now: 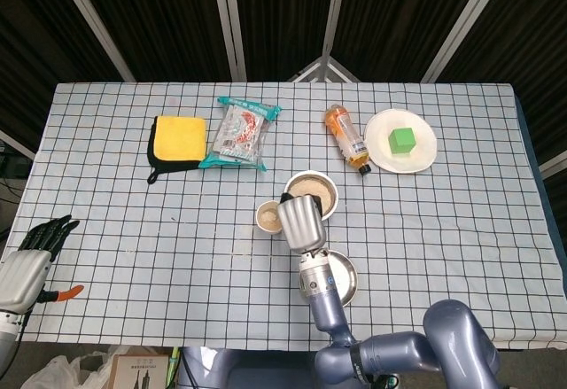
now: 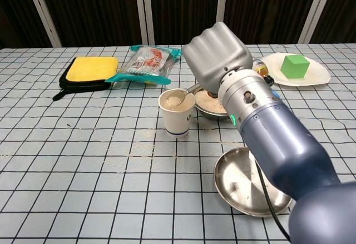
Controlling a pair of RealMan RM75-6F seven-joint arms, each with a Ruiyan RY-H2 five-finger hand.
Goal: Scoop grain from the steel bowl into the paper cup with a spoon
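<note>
R hand (image 2: pixel 216 55) w/ spoon (image 2: pixel 179 98) over paper cup (image 2: pixel 176 113), no legible labels

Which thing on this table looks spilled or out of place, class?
Loose grain is scattered over the tablecloth in front of the paper cup, outside both cup and steel bowl. The bottle lies on its side.

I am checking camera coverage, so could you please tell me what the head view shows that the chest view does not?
Only the head view shows the left hand, idle at the table's near left edge. Only the chest view shows the spoon, heaped with grain, over the paper cup. Both show the right hand, the steel bowl, the yellow sponge and the green block.
</note>
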